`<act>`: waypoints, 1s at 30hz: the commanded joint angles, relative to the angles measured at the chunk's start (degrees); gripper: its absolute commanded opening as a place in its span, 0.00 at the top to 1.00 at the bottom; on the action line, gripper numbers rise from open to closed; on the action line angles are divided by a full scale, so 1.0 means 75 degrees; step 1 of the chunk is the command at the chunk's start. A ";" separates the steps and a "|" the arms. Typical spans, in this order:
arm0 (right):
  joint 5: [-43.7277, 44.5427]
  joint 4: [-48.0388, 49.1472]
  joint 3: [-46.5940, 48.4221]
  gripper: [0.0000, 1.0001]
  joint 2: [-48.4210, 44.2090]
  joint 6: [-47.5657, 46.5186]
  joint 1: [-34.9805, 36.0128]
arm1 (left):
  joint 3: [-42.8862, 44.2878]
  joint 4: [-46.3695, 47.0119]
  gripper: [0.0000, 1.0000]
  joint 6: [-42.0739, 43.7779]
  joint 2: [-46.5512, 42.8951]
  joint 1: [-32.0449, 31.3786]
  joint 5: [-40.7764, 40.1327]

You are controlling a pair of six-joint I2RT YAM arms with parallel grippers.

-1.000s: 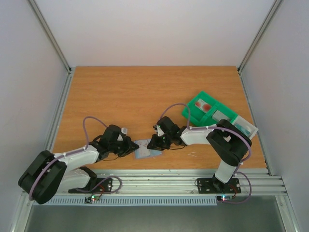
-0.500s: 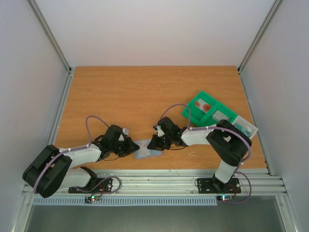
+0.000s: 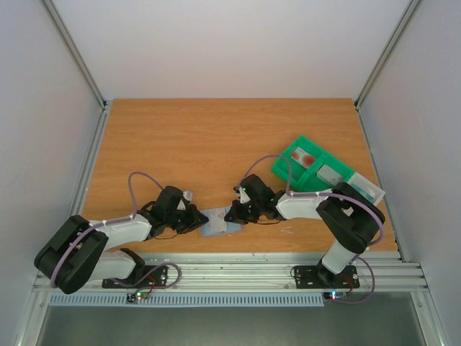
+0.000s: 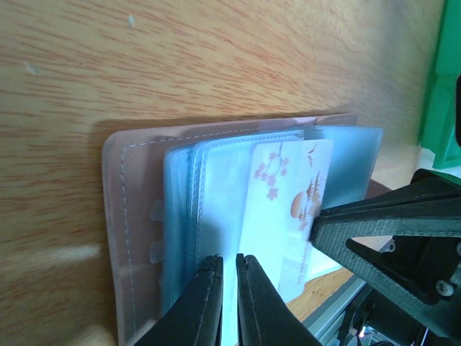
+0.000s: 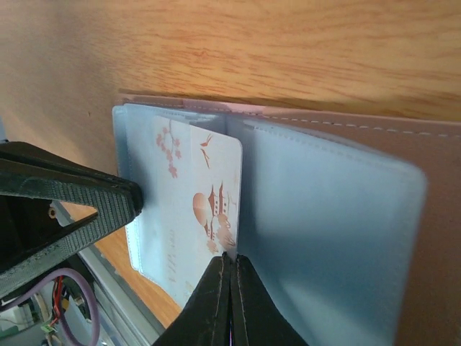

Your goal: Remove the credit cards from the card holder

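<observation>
Top external view: at the front edge of the table (image 3: pixel 180 137) we see the card holder (image 3: pixel 220 222) lying open between both arms. The left gripper (image 4: pixel 229 263) is nipped almost together on one clear sleeve; the right gripper (image 5: pixel 230 259) is clamped tight on the edge of a white credit card (image 5: pixel 191 180) printed with a pagoda. Farther right stands the green tray (image 3: pixel 282 171).

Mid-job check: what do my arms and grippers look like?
Left arm and right arm: white links between bulky black joints, a purple cable looping along each. Left gripper and right gripper: two slim, tapered black fingers.
</observation>
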 commanded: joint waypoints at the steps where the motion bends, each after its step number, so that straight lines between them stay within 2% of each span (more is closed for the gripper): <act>1: 0.0271 -0.0269 -0.0168 0.99 -0.0371 -0.0137 -0.0162 | -0.0070 -0.0420 0.91 0.0221 0.0089 0.0005 -0.0533; 8: 0.0400 -0.0526 -0.0047 0.99 -0.0610 -0.0238 -0.0177 | -0.0034 -0.0519 0.91 0.0269 -0.0031 0.0005 -0.0715; 17: 0.0553 -0.0832 -0.0210 0.99 -0.1064 -0.0401 -0.0218 | 0.0045 -0.0544 0.85 -0.0053 -0.0370 0.0005 -0.0419; 19: 0.0470 -0.0775 -0.0213 0.99 -0.1154 -0.0307 -0.0220 | 0.0136 -0.0552 0.80 -0.0193 -0.0527 0.0005 -0.0295; 22: 0.0531 -0.0912 -0.0237 0.99 -0.1434 -0.0252 -0.0219 | 0.0364 -0.0713 0.67 -0.0322 -0.0846 0.0005 -0.0183; 26: 0.0522 -0.1074 -0.0242 0.99 -0.1889 -0.0207 -0.0218 | 0.0644 -0.1310 0.53 -0.0370 -0.1389 0.0005 -0.0198; 30: 0.0220 -0.1079 -0.0153 0.99 -0.2217 -0.0095 -0.0221 | 0.0673 -0.1539 0.43 -0.0699 -0.2020 0.0005 -0.0248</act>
